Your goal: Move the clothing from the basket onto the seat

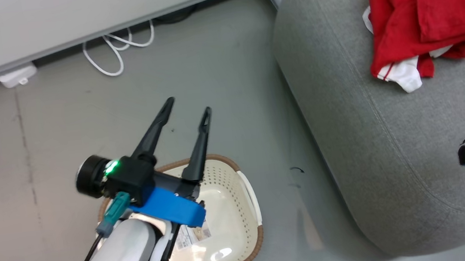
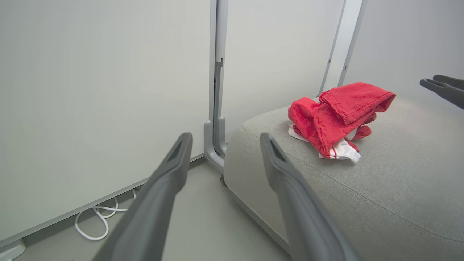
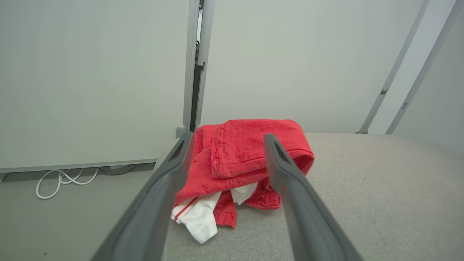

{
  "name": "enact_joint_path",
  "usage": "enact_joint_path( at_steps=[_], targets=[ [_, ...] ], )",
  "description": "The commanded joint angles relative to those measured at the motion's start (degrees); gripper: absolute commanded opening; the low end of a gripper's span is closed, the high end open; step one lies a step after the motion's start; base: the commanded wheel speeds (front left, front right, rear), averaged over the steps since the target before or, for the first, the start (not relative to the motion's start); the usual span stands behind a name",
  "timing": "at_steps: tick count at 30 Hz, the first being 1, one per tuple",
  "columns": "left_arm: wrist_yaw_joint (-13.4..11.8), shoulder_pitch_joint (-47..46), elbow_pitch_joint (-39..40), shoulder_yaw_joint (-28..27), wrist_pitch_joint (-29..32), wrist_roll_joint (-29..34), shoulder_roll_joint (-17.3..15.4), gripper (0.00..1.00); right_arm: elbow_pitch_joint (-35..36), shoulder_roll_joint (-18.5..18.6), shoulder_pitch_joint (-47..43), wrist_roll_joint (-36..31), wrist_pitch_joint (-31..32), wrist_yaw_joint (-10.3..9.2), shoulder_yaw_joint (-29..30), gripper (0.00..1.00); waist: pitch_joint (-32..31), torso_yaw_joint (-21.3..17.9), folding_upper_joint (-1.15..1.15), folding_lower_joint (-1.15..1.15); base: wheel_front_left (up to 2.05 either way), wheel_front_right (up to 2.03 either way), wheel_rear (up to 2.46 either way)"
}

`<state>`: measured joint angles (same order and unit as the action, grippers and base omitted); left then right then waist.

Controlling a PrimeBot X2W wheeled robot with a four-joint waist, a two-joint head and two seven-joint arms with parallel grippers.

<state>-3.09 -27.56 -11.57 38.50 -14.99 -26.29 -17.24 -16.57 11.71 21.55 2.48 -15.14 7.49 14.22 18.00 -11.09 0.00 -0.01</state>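
— While the right hand (image 3: 228, 143) hangs with its two long dark fingers spread wide, is it carrying anything?
— Nothing at all. The fingers are well apart with nothing between them. In the right wrist view they frame the heap of bright red fabric clothing with white trim (image 1: 419, 11) without touching it.
— And the left hand (image 1: 189, 105)?
— Same story: fingers parted, nothing held, poised above the cream-white perforated plastic basket with the brown woven-look rim (image 1: 243, 211), which sits on the grey floor (image 1: 219, 84).
— Anything in there?
— What I can see of the bottom is bare, with the label sticker showing. The left arm hides one corner, so I can't swear to that part.
— So where's the clothing?
— Bundled on the far part of the large rounded light grey woven seat (image 1: 367, 142), well apart from the basket.
— Which step are we at, then?
— I'd call it the very start: the transfer looks still to be done and both hands are unloaded. To my eye the next move calls for grasping the heap with the right hand, then carrying it to the basket.
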Motion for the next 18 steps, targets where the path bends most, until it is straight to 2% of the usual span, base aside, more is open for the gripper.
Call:
enact_joint_path(
  at_steps=[1, 7, 8, 9, 10, 11, 12, 18],
  targets=[
    [-0.39, 2.33, 0.77, -2.77, -0.26, 0.85, 0.47, 1.00, 1.94, -0.98, -2.07, 0.68, 0.00, 0.02, -1.15, 1.00, -2.69, 2.36, 0.00, 0.01, 0.00, 0.00, 0.00],
    [0.02, 8.52, 2.53, -12.43, -0.26, 3.70, 2.47, 1.00, 6.42, -3.51, -5.58, 0.93, 0.01, 0.02, -5.36, 1.00, -6.03, 5.69, 0.00, 0.01, 0.00, 0.00, 0.00],
    [0.02, 8.52, 2.53, -12.43, -0.26, 3.70, 2.47, 1.00, 6.42, -3.51, -5.58, 0.93, 0.01, 0.02, -5.36, 1.00, -6.03, 5.69, 0.00, 0.01, 0.00, 0.00, 0.00],
    [0.54, 10.57, 2.73, -15.68, -0.26, 4.72, 3.38, 1.00, 7.23, -4.13, -6.69, 1.01, 0.00, 0.02, -6.66, 1.00, -7.09, 6.93, 0.00, 0.01, 0.00, 0.00, 0.00],
    [0.54, 10.57, 2.73, -15.68, -0.26, 4.72, 3.38, 1.00, 7.23, -4.13, -6.69, 1.01, 0.00, 0.02, -6.66, 1.00, -7.09, 6.93, 0.00, 0.01, 0.00, 0.00, 0.00],
    [1.17, 12.31, 2.71, -18.46, -0.26, 5.79, 4.46, 1.00, 7.73, -4.79, -7.62, 0.95, 0.01, 0.02, -7.66, 1.00, -8.25, 8.21, 0.00, 0.01, 0.00, 0.00, 0.00],
    [1.17, 12.31, 2.71, -18.46, -0.26, 5.79, 4.46, 1.00, 7.73, -4.79, -7.62, 0.95, 0.01, 0.02, -7.66, 1.00, -8.25, 8.21, 0.00, 0.01, 0.00, 0.00, 0.00],
    [3.64, 16.77, 1.42, -26.79, -0.27, 9.06, 7.79, 1.00, 8.66, -7.19, -10.97, 1.31, 0.00, 0.02, -9.64, 1.00, -11.48, 11.57, 0.00, 0.01, 0.00, 0.00, 0.00]
  ],
)
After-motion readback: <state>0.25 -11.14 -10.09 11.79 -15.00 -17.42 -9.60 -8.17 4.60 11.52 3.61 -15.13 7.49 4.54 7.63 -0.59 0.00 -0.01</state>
